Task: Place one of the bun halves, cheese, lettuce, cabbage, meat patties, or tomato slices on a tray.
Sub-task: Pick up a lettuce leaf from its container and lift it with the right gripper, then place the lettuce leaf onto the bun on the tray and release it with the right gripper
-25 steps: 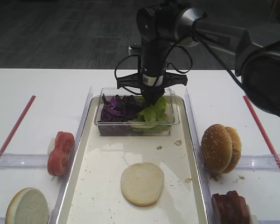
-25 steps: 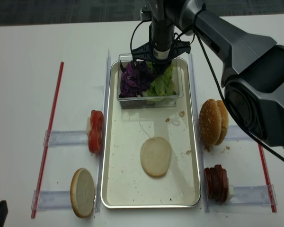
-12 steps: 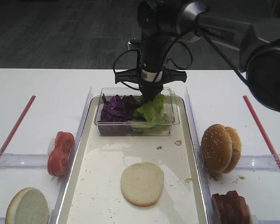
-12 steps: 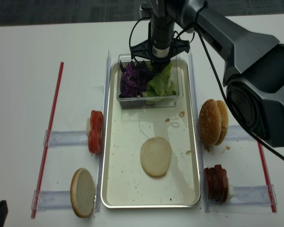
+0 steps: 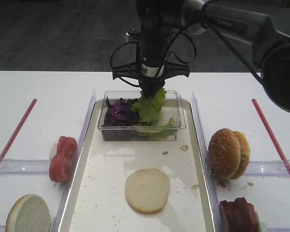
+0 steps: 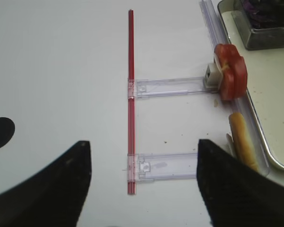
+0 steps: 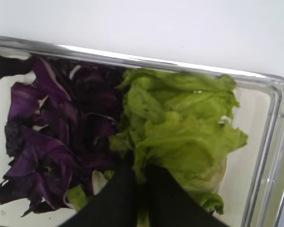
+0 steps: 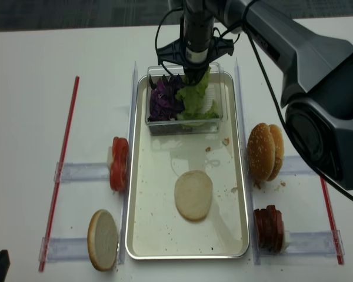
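Lettuce hangs from the right gripper, whose black fingers are pinched tight on the top of the leaf. The leaf dangles just under the gripper and its low end reaches down into the clear tub. More green leaves lie under it in the right side of the tub.

Left of the gripper, in the same tub, sits the purple cabbage, touching the green leaves. The tub walls stand close on every side of the hanging leaf, with the far wall right behind it.

The tub rests at the far end of the tray. On the near side of the gripper the tray floor has lots of open room, with only a flat bun half lying well apart from the tub.

Past the tray's right rim stand the sesame bun halves on edge, and nearer still the meat patties. Past the left rim stand the tomato slices and another bun half.

The left gripper is off to the side over bare table, its two dark fingers spread wide with nothing between them.
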`<state>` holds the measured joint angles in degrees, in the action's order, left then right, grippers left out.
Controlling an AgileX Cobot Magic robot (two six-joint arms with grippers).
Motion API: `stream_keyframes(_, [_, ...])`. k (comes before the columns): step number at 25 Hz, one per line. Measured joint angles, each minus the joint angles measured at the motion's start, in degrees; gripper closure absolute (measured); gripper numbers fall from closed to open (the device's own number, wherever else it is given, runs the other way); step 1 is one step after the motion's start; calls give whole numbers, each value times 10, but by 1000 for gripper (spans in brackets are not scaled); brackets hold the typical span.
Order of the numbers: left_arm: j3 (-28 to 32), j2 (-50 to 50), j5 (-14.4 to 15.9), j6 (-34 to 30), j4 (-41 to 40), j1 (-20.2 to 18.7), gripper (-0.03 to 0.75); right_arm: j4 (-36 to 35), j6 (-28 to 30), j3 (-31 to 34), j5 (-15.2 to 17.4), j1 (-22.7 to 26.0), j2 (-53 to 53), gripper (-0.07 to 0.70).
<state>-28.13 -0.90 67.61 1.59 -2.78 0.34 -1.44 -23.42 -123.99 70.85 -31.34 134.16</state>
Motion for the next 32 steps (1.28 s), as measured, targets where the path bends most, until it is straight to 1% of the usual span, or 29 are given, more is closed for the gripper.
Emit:
stream_keyframes(11, [0, 0, 0, 0, 0, 0, 277, 6, -5, 0, 1, -7, -44, 566])
stream_keyframes(13, [0, 0, 0, 0, 0, 0, 277, 7, -5, 13, 1, -9, -54, 566])
stream_keyframes(19, [0, 0, 0, 0, 0, 0, 277, 14, -5, 85, 2, -11, -87, 566])
stream_keyframes(32, [0, 0, 0, 0, 0, 0, 277, 7, -1, 96, 2, -24, -124, 566])
